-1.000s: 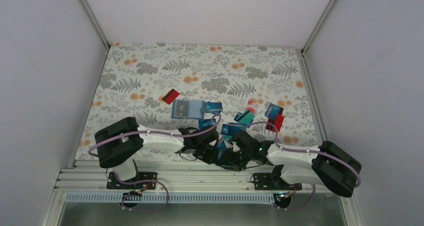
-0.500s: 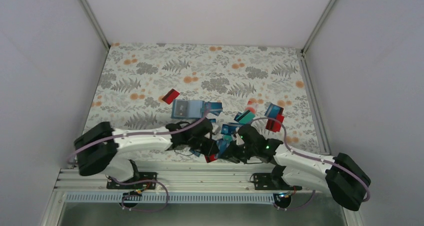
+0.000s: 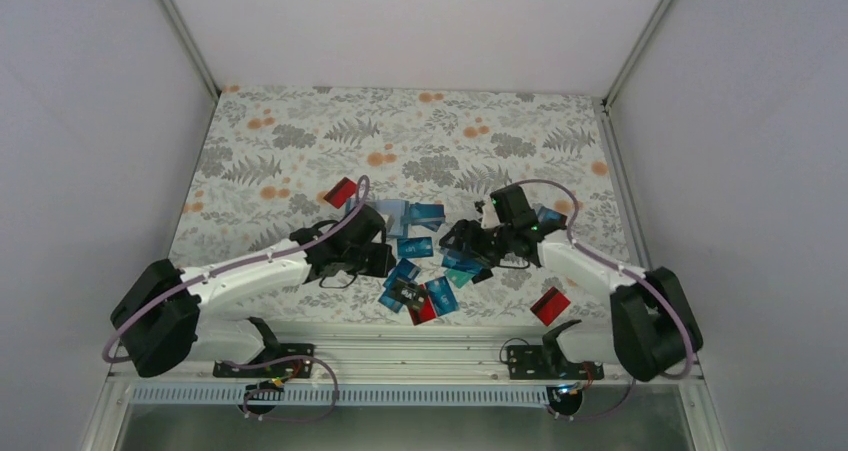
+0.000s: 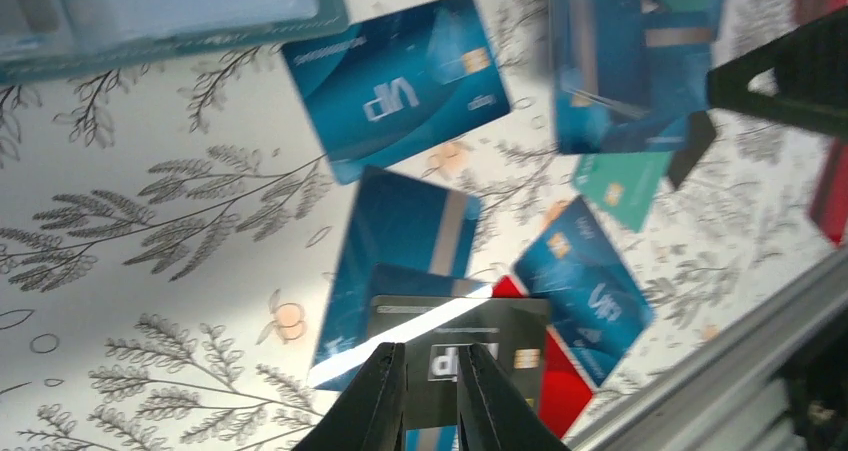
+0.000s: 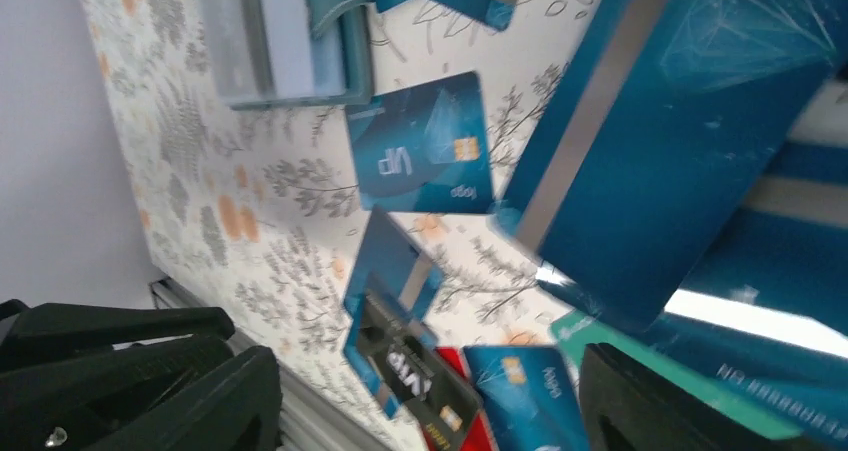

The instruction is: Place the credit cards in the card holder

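Several credit cards lie loose on the flowered cloth: a blue one (image 3: 415, 246) (image 4: 395, 86) (image 5: 425, 146), and a black one (image 3: 405, 293) (image 4: 505, 336) (image 5: 415, 361) on top of blue and red cards. The card holder (image 3: 388, 211) (image 4: 170, 11) (image 5: 285, 36) lies open, its pale pockets up, partly hidden behind my left arm. My left gripper (image 3: 385, 261) (image 4: 432, 401) hovers over the black card, its jaws almost together with nothing between them. To the right, my right gripper (image 3: 458, 239) (image 5: 420, 396) stands wide open over blue and teal cards (image 3: 462, 266), holding nothing.
One red card (image 3: 341, 191) lies left of the holder and another red card (image 3: 549, 305) near the front right edge. The metal rail (image 3: 400, 346) runs along the near edge of the cloth. White walls close in both sides.
Both arms have swung from the near edge out over the cards. The right gripper has opened. A red card now lies at the front right, and a small pile at front centre.
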{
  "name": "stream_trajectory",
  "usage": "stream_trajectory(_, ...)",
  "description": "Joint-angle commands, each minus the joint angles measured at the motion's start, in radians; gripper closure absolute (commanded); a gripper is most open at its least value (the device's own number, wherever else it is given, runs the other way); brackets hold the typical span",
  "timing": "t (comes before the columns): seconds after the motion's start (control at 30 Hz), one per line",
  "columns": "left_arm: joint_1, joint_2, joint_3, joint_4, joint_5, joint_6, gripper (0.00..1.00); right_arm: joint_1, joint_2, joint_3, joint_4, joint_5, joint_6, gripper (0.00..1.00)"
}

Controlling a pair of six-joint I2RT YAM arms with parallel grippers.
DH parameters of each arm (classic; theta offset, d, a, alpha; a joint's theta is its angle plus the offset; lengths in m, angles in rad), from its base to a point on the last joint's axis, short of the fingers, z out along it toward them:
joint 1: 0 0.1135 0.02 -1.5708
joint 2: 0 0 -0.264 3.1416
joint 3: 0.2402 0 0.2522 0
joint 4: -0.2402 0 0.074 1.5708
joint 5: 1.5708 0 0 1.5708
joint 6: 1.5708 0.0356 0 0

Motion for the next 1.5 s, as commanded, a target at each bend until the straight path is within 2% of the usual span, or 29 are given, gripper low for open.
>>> stream_trajectory(0.0, 0.014, 0.06, -0.009, -0.017, -0.013, 0.052, 0.85, -0.031, 0.086, 0.031, -0.043, -0.047, -0.147, 0.21)
stream_trajectory(0.23, 0.015, 0.116, -0.027, 0.018, -0.001, 0.065, 0.83, 0.006, 0.002, -0.024, -0.146, -0.014, -0.176, 0.18)
stream_trajectory(0.4, 0.014, 0.166, -0.023, 0.032, -0.006, 0.089, 0.76, 0.071, -0.036, -0.036, -0.097, -0.035, -0.146, 0.19)
stream_trajectory(0.63, 0.022, 0.265, 0.017, 0.087, 0.024, 0.135, 0.75, 0.186, 0.129, 0.091, -0.028, 0.005, -0.161, 0.29)
stream_trajectory(1.07, 0.028, 0.363, -0.018, 0.171, 0.109, 0.156, 0.75, 0.3, 0.461, 0.216, 0.041, 0.032, -0.184, 0.51)
stream_trajectory(1.47, -0.004, 0.347, -0.153, 0.24, 0.175, 0.098, 0.76, 0.408, 0.535, 0.178, 0.049, 0.017, -0.164, 0.62)
